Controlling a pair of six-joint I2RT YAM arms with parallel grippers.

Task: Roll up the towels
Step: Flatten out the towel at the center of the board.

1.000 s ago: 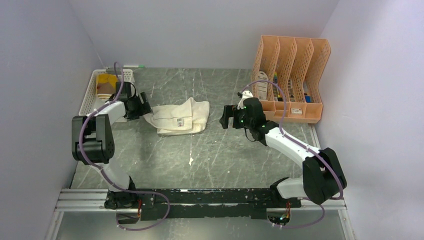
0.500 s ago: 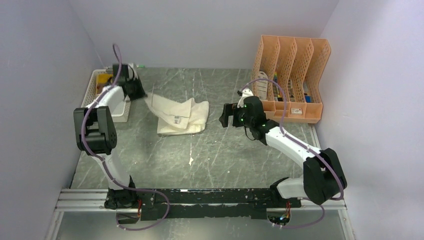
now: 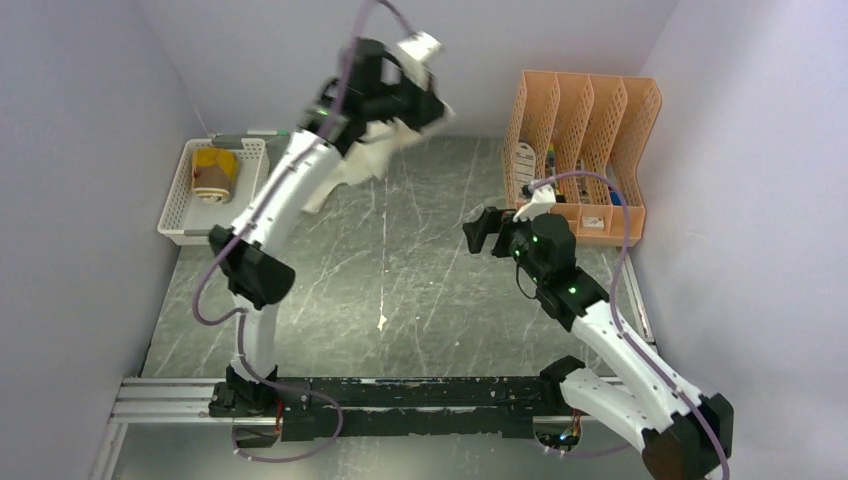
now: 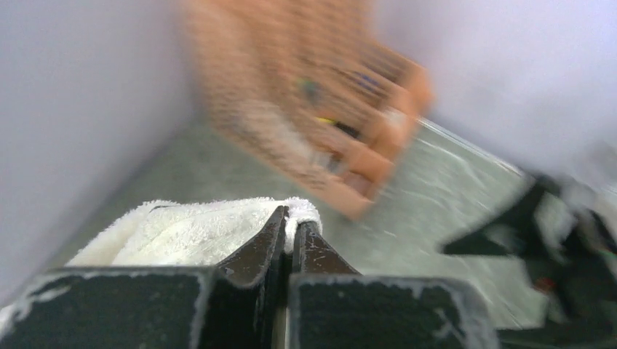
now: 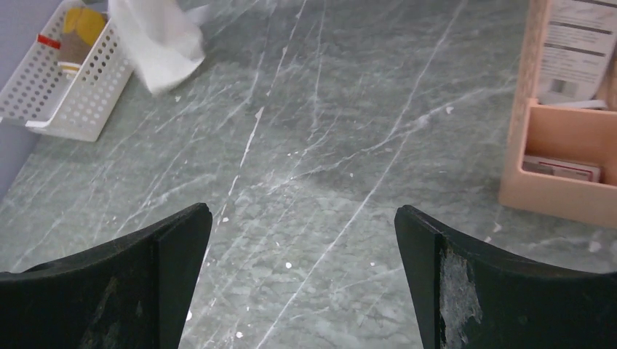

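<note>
The cream-white towel point(image 3: 358, 162) hangs in the air over the far middle of the table, blurred by motion. My left gripper point(image 3: 424, 108) is raised high and shut on its edge. In the left wrist view the fingers point(image 4: 291, 218) pinch a fold of the white towel point(image 4: 189, 234). The mustard-yellow and brown towel point(image 3: 213, 172) lies rolled in the white basket point(image 3: 178, 210) at far left. My right gripper point(image 3: 481, 231) hovers open over the middle right of the table, holding nothing. Its wrist view shows wide jaws point(image 5: 302, 214) over bare tabletop, with the white towel point(image 5: 156, 40) far off.
An orange file rack point(image 3: 585, 150) with papers stands at the back right, also close on the right in the right wrist view point(image 5: 567, 189). The white basket point(image 5: 65, 102) sits by the left wall. Walls close in on three sides.
The left gripper shut on the white towel's edge, then swung up and to the right, lifting the towel off the table. The right arm drew back a little and rose.
</note>
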